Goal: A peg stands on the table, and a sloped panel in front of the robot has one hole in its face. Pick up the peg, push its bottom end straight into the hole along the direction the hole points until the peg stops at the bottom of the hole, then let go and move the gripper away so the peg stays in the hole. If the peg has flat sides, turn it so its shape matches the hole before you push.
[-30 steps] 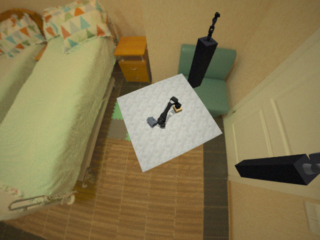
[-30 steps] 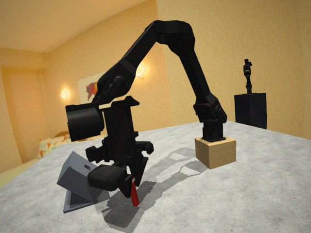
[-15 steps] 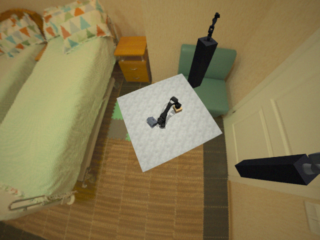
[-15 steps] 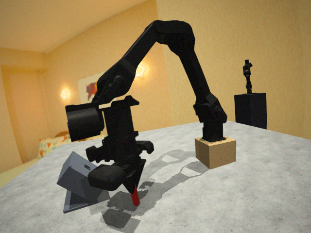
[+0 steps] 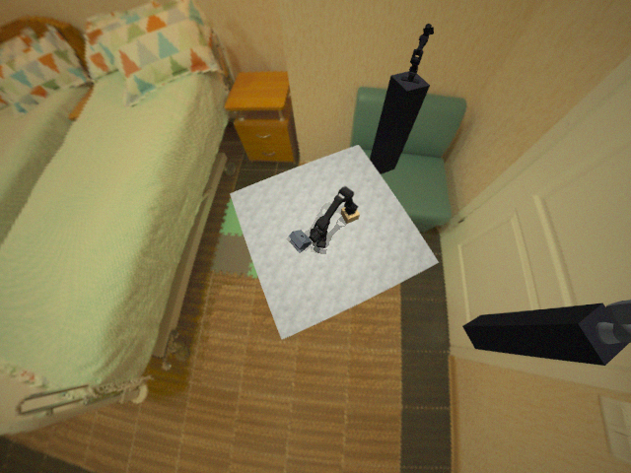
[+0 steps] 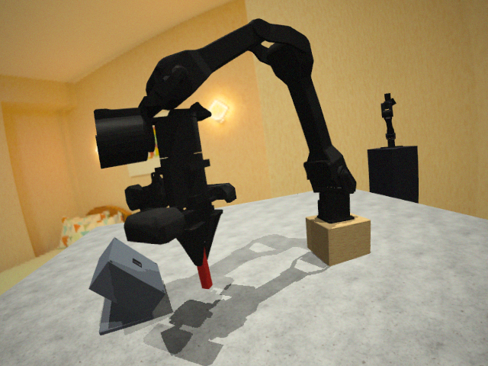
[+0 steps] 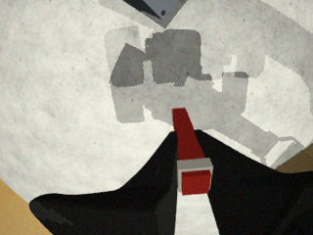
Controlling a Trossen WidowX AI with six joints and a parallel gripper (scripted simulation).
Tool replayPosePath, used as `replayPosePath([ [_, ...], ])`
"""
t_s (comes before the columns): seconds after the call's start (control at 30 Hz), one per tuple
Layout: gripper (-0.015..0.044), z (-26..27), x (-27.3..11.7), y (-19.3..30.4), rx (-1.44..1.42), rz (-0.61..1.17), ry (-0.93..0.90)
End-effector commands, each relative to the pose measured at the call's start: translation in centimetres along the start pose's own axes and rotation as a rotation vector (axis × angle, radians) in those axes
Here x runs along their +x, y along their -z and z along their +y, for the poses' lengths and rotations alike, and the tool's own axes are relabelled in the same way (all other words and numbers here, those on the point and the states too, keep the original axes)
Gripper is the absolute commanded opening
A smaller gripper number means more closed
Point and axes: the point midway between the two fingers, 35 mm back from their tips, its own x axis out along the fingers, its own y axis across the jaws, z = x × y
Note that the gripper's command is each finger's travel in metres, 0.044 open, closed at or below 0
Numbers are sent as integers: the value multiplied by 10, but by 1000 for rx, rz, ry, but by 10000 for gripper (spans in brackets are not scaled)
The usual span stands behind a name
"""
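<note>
My gripper (image 6: 203, 258) (image 7: 184, 136) is shut on the red peg (image 6: 204, 277) (image 7: 188, 144), with its fingers pointing down. The peg has flat sides and a light grey band near its top; it hangs nearly upright, its lower end a little above the table. The grey-blue sloped panel (image 5: 299, 240) (image 6: 125, 255) stands left of the peg in the exterior view, apart from it. Its face has a small dark rectangular hole (image 6: 136, 262). In the wrist view only a corner of the panel (image 7: 164, 6) shows at the top edge; a small dark hole shows on it.
The arm's base stands on a wooden block (image 5: 350, 216) (image 6: 349, 242) at the right in the exterior view. The arm's shadows fall across the pale table (image 5: 356, 264) (image 6: 413, 284). A second small arm on a black pedestal (image 5: 399, 122) (image 6: 393, 171) stands beyond the table edge.
</note>
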Motion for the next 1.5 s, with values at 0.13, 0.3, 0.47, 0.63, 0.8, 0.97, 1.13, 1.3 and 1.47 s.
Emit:
replayPosePath([
  [0.13,0,-1,-14,-1,10,-4,-18],
  [0.3,0,-3,-15,-4,34,-11,-42],
  [0.47,0,-6,-15,-8,62,-19,-69],
  [0.63,0,-8,-16,-11,89,-27,-97],
  [0.8,0,-11,-17,-15,116,-35,-124],
  [0.97,0,-13,-18,-18,143,-43,-152],
  [1.13,0,-16,-19,-22,170,-52,-179],
  [1.3,0,-19,-20,-25,196,-60,-206],
  [1.47,0,-22,-21,-29,222,-69,-233],
])
